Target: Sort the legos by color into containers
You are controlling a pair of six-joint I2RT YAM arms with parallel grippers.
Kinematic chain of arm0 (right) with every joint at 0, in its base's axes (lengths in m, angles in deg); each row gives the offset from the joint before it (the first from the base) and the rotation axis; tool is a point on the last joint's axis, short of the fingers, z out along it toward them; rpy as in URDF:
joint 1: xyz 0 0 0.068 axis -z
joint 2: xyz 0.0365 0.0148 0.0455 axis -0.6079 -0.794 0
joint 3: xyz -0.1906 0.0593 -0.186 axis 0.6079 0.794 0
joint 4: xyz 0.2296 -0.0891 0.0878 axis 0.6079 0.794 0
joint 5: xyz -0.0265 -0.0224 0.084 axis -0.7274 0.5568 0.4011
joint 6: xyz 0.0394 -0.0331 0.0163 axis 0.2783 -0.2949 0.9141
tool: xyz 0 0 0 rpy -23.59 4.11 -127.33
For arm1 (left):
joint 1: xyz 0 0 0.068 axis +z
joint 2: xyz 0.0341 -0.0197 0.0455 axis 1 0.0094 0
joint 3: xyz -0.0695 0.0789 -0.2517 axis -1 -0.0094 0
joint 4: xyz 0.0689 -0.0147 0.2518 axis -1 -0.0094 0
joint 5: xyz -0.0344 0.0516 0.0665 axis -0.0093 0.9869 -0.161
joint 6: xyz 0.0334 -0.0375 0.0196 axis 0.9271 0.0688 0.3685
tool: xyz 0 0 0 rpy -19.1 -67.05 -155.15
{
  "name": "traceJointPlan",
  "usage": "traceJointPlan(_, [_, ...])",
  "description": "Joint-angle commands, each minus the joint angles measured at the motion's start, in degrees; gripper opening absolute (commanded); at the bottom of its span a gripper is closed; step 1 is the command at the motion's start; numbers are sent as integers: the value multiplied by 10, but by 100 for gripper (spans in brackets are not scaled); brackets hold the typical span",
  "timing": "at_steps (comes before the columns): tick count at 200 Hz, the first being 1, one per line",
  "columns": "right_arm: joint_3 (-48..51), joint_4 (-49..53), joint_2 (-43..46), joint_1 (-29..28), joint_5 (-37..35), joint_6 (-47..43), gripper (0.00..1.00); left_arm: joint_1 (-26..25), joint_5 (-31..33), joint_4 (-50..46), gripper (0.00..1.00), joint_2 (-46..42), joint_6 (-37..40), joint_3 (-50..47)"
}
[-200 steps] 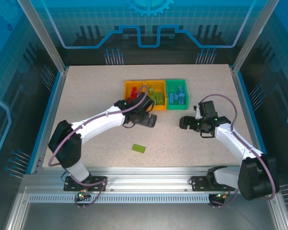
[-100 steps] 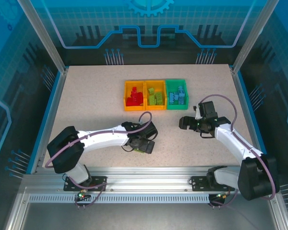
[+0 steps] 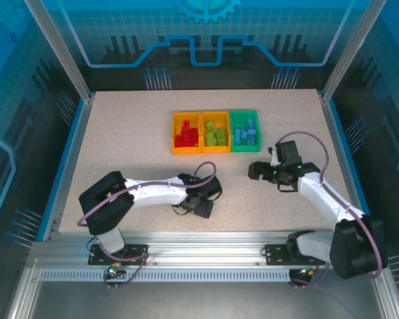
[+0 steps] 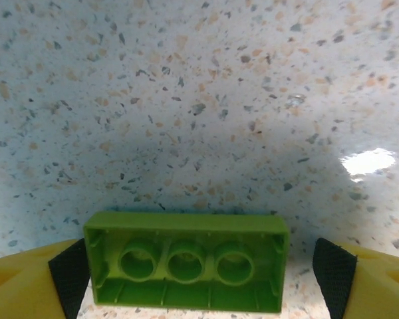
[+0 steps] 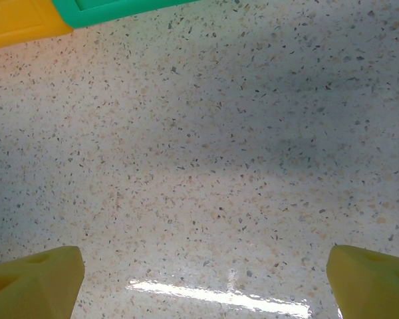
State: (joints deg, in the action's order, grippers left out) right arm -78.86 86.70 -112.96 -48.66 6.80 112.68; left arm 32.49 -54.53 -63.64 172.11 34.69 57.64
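Straddling the upturned lime-green lego (image 4: pixel 185 269) for a pinch, left fingers (image 4: pixel 33 282) stand apart. Right fingers (image 5: pixel 33 279) idle apart, empty.

Lime brick (image 4: pixel 185 271); speckled beige table (image 4: pixel 199 100); green bin (image 5: pixel 120 10).

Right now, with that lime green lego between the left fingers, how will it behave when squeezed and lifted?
The lime green lego looks like rigid moulded plastic, so it should keep its shape when squeezed. Its hollow underside shows, so it is probably light. Flat-sided on the speckled table, it would likely slide, not roll.
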Motion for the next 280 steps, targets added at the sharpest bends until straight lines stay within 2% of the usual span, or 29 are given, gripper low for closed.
traceJointPlan(1, [1, 10, 10, 4, -10, -4, 96, -3, -5, -1, 80, 18, -7, -2])
traceJointPlan(21, [2, 11, 11, 6, -12, -5, 96, -3, -8, 4, 67, 23, -15, -2])
traceJointPlan(43, [2, 10, 10, 6, -11, -4, 96, -3, 0, 4, 62, 22, -18, 1])
traceJointPlan(66, [2, 7, 10, 6, -10, -5, 96, 6, 20, -1, 61, 19, -8, 26])
traceJointPlan(93, [-1, 9, 10, 6, -12, -5, 96, 39, 34, -14, 61, 29, 40, 89])
traceJointPlan(126, [-4, 11, 11, 8, -14, -6, 96, 111, 29, -18, 63, 70, 121, 210])
traceJointPlan(167, [-1, 7, 9, 9, -14, -1, 96, 188, 10, -56, 65, 187, 200, 440])
traceJointPlan(203, [2, 7, 8, 12, -20, 2, 96, 227, -13, -76, 66, 297, 213, 608])
traceJointPlan(235, [3, 7, 9, 15, -22, 3, 96, 249, -43, -67, 66, 350, 200, 675])
traceJointPlan(246, [2, 7, 10, 15, -22, 3, 96, 253, -55, -55, 68, 354, 194, 676])
traceJointPlan(271, [3, 5, 10, 15, -20, 4, 96, 256, -63, -35, 78, 351, 186, 671])
traceJointPlan(277, [2, 5, 9, 15, -20, 5, 96, 256, -67, -27, 87, 346, 185, 664])
traceJointPlan(280, [2, 5, 9, 15, -20, 5, 96, 256, -69, -23, 97, 344, 183, 659])
